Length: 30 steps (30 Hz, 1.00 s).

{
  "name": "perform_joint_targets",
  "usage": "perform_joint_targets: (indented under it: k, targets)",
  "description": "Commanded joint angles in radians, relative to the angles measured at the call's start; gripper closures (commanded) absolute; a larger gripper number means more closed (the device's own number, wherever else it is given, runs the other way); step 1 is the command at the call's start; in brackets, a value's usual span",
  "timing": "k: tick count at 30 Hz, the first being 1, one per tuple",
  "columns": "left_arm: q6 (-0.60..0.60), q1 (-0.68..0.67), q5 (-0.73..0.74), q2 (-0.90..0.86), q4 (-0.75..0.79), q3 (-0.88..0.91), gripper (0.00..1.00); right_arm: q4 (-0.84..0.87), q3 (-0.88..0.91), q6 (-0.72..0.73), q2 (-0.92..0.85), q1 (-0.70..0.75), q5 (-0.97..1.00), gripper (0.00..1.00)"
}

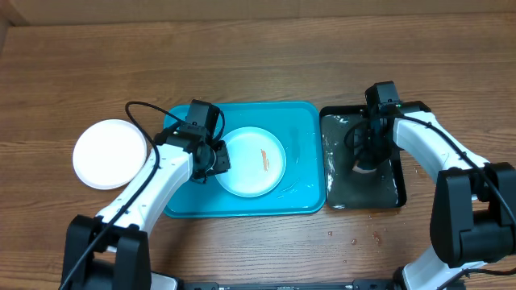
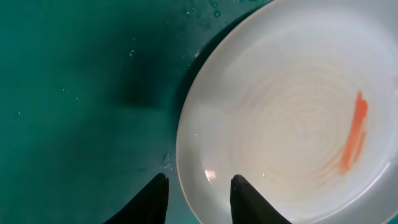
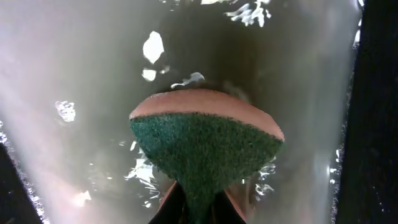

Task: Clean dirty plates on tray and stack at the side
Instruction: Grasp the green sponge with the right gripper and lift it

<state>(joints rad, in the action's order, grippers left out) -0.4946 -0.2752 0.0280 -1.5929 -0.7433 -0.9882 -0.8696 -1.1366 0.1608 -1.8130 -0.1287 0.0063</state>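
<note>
While your right gripper [image 3: 196, 208] is clenched on the green-faced sponge [image 3: 205, 146] in the wet black tray [image 1: 339, 189], your left gripper [image 2: 199, 180] straddles the left rim of the pale blue plate [image 1: 251, 161] — one finger outside, one over the plate — though whether it pinches the rim cannot be told. That plate lies flat on the turquoise tray [image 1: 298, 121], an orange smear [image 2: 354, 134] near its centre; the white plate [image 1: 109, 153] sits on the table [image 1: 242, 48] left of the tray.

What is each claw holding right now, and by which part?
Right claw pinches the green-faced sponge by its near end, over the black tray. Left claw straddles the rim of the smeared plate, not visibly clamped.
</note>
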Motion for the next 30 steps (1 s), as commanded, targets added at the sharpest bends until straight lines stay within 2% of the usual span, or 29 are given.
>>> perform_joint_targets:
  k: [1, 7, 9, 11, 15, 19, 24, 30]
  targets:
    - [-0.003, -0.007, -0.02, -0.048, 0.004, 0.006, 0.65, 0.0, -0.029, 0.003, 0.01, 0.002, 0.0, 0.96]
    - [-0.003, -0.007, -0.018, -0.138, 0.048, 0.006, 0.66, -0.004, -0.029, 0.003, 0.01, 0.002, 0.0, 0.96]
    - [-0.003, -0.007, -0.009, -0.15, 0.058, 0.006, 0.8, -0.003, -0.029, 0.003, 0.01, 0.002, 0.0, 0.96]
    - [-0.003, -0.006, -0.009, -0.15, 0.063, 0.004, 0.87, -0.004, -0.029, 0.003, 0.01, 0.002, 0.0, 0.96]
    - [-0.003, -0.005, -0.008, -0.146, 0.047, -0.021, 0.83, -0.003, -0.029, 0.003, 0.01, 0.002, 0.0, 0.96]
    - [-0.003, -0.005, -0.008, -0.146, 0.011, -0.057, 0.75, -0.003, -0.029, 0.003, 0.01, 0.002, 0.0, 0.96]
    - [-0.003, -0.005, 0.005, -0.146, 0.007, -0.068, 0.82, -0.003, -0.029, 0.003, 0.01, 0.002, 0.0, 0.95]
    - [-0.003, -0.005, 0.014, -0.146, -0.006, -0.069, 0.83, -0.005, -0.029, 0.003, 0.01, 0.002, 0.0, 0.93]
